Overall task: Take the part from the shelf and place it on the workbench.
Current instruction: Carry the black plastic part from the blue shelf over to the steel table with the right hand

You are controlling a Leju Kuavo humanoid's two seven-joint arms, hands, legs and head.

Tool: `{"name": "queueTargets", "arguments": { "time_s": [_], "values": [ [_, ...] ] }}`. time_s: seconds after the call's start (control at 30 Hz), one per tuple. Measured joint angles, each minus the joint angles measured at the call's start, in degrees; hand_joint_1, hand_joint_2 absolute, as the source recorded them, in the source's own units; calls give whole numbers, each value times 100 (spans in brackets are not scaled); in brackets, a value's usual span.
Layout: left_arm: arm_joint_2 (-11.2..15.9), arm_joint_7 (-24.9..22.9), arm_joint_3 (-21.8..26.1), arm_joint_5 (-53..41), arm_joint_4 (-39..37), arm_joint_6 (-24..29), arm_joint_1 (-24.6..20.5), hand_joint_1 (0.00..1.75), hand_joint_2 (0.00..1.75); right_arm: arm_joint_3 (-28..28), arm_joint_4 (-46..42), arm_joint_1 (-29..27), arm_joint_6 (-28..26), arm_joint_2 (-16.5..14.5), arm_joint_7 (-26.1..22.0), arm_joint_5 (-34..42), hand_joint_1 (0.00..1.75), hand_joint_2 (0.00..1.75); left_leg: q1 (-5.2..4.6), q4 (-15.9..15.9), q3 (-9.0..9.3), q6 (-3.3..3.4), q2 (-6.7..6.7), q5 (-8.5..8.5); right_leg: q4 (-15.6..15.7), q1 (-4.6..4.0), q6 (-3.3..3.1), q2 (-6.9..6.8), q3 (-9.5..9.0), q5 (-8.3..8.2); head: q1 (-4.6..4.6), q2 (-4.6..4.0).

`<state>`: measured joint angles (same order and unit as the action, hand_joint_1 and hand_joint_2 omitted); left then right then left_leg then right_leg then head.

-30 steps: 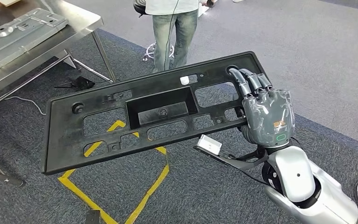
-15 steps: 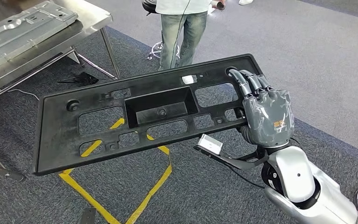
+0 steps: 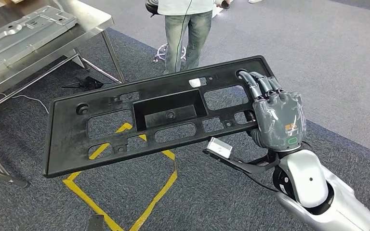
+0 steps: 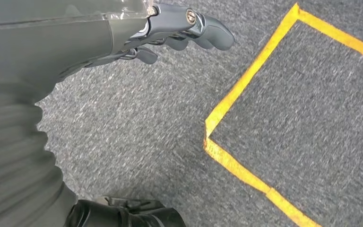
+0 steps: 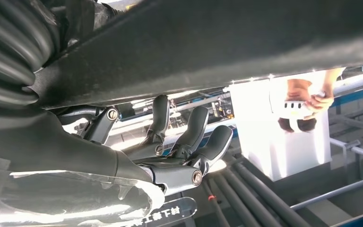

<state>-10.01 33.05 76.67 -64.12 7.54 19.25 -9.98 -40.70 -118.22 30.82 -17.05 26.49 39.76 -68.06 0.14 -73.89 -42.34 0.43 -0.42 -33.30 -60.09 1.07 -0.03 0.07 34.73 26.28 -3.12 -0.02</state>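
The part is a long black plastic panel (image 3: 67, 139) with several cut-outs and a recessed pocket in its middle. My right hand (image 3: 277, 118) grips its right end, fingers lying across its upper face, and holds it nearly flat above the carpet. From the right wrist view I see the panel's underside (image 5: 217, 42) with the fingers (image 5: 189, 137) beside it. The steel workbench (image 3: 91, 19) stands at the upper left, beyond the panel's left end. My left hand (image 4: 170, 28) hangs over the carpet, fingers loosely bent, holding nothing.
A stamped grey metal sheet (image 3: 19, 31) lies on the workbench. A person in jeans (image 3: 183, 29) stands behind the panel, close to the bench's corner. Yellow tape (image 3: 86, 197) marks a square on the grey carpet below. Bench legs and a cable (image 3: 24, 98) run at the left.
The whole picture has shifted slightly as the camera moved. The panel stays in my right hand at about the same height.
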Motion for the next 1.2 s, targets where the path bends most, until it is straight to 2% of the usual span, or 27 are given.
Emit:
{"name": "queueTargets", "arguments": {
  "time_s": [0.03, 0.07, 0.13, 0.2, 0.27, 0.37, 0.43, 0.5, 0.53, 0.57, 0.6, 0.63, 0.7, 0.73, 0.87, 0.93, 1.0, 1.03, 1.07, 1.1, 1.17, 1.2],
  "values": [
    [0, 0, 0, -1, 0, -3, 3, 0, 175, 0, 0, -1, 0, 0, 0, 2, 175, 175, 1, -137, -81, 3, 1, 8, 0, -5, -2, 0, -2, 2, -1, 0],
    [0, 0, 0, -1, 0, -5, 3, 0, 175, 0, 0, -1, 0, 0, 0, 4, 175, 175, 0, -63, -60, 16, 1, 117, -1, -8, -3, 2, -6, 4, -1, 0],
    [1, 0, 0, -1, 0, -5, -1, 0, 175, 1, 0, 0, 0, 0, 0, 4, 175, 175, -11, 631, 251, 72, 2, 498, 2, -8, 0, 7, -23, 15, -1, 0],
    [4, 1, 0, -1, 0, -5, -9, 0, 175, 2, 0, 1, -1, 0, 0, 4, 175, 175, -54, 1279, 562, 134, 3, 709, 8, -7, 32, 11, -20, 20, 0, 0],
    [7, 3, -1, -1, 0, -5, -11, 0, 175, 2, 1, -1, -1, 0, 0, 4, 175, 175, -99, 1452, 645, 168, -3, 709, 31, 3, 90, 13, -8, 8, 1, 1],
    [13, 8, -1, 0, 0, -7, -3, 0, 175, 5, -3, -1, -3, 2, -1, 4, 175, 175, -75, 1599, 738, 240, 2, 758, -3, 12, 174, 11, -16, 62, 5, 0],
    [14, 15, -1, -1, 0, -10, -9, 0, 175, 8, -9, 1, -7, 4, -1, 4, 175, 175, -54, 1683, 811, 289, 8, 785, -497, 8, 194, 11, 213, 324, 13, 1],
    [14, 20, -1, -2, 0, -12, -6, 0, 175, 9, -13, -13, -8, 4, 0, 4, 175, 175, -60, 1684, 823, 317, 7, 773, -1210, 2, 212, 12, 597, 597, 16, 2],
    [14, 20, -1, -3, 0, -13, 1, 0, 175, 9, -13, -26, -8, 4, 0, 4, 175, 175, -61, 1676, 824, 320, 6, 763, -1397, 6, 223, 12, 718, 616, 16, 2],
    [14, 20, 0, -4, 0, -14, 8, 0, 175, 9, -13, -36, -7, 5, 0, 4, 175, 175, -60, 1664, 827, 318, 4, 750, -1384, 10, 232, 11, 739, 530, 16, 2],
    [14, 20, 0, -5, 0, -16, 13, 0, 175, 9, -13, -40, -7, 5, 0, 4, 175, 175, -55, 1646, 831, 308, -1, 733, -1169, 15, 238, 11, 653, 361, 16, 1],
    [11, 20, 0, -7, 0, -19, 16, 0, 175, 9, -13, -41, -7, 6, 0, 4, 175, 175, -49, 1614, 835, 290, -8, 707, -800, 25, 243, 11, 482, 155, 18, 1],
    [9, 20, 0, -7, 0, -25, 15, 0, 175, 10, -18, -39, -7, 7, 0, 4, 175, 175, -59, 1524, 806, 233, -24, 646, -184, 22, 229, 18, 181, -70, 19, 0],
    [8, 21, 0, -8, 0, -27, 14, 0, 175, 10, -23, -42, -7, 7, 0, 4, 175, 175, -66, 1487, 785, 207, -30, 624, -40, 14, 209, 23, 113, -90, 19, 0],
    [9, 24, 0, -13, 0, -40, 21, 0, 175, 11, -32, -56, -2, 7, 0, 4, 175, 175, -64, 1373, 726, 115, -23, 542, 6, 9, 91, 27, 86, -79, 13, 0],
    [9, 24, 0, -15, 0, -40, 20, 0, 175, 14, -34, -54, -2, 9, 0, 4, 175, 175, -43, 904, 508, 53, -4, 287, 25, 19, 41, 13, 57, -74, 1, 1],
    [9, 24, 0, -16, 0, -42, 27, 0, 175, 15, -35, -55, -1, 12, 0, 4, 175, 175, -21, 156, 120, 11, 2, -5, 25, 8, 13, 5, 48, -60, -6, 1],
    [8, 24, 0, -16, 0, -44, 33, 0, 175, 15, -35, -58, -1, 11, -1, 4, 175, 175, -14, -94, -29, 5, 3, -48, 24, 2, 6, 5, 43, -53, -6, 1],
    [8, 24, 0, -17, 0, -49, 38, 0, 175, 15, -35, -59, 0, 12, -1, 4, 175, 175, -11, -137, -81, 9, 3, 21, 24, -2, 1, 8, 33, -45, -7, 0],
    [8, 25, 0, -19, 0, -55, 40, 0, 175, 15, -35, -61, 0, 11, -1, 4, 175, 175, -11, 44, -21, 24, 3, 193, 24, -5, 0, 11, 18, -35, -7, 0],
    [8, 28, 0, -23, 0, -67, 38, 0, 175, 16, -35, -60, 0, 12, 0, 4, 175, 175, -23, 799, 315, 83, 3, 609, 28, -6, 13, 18, -25, -3, -5, 0],
    [9, 32, -1, -24, 0, -70, 32, 0, 175, 18, -35, -59, 0, 13, 0, 4, 175, 175, -47, 1147, 478, 121, 5, 713, 32, -4, 36, 21, -35, 14, -3, 0]
  ]
}}
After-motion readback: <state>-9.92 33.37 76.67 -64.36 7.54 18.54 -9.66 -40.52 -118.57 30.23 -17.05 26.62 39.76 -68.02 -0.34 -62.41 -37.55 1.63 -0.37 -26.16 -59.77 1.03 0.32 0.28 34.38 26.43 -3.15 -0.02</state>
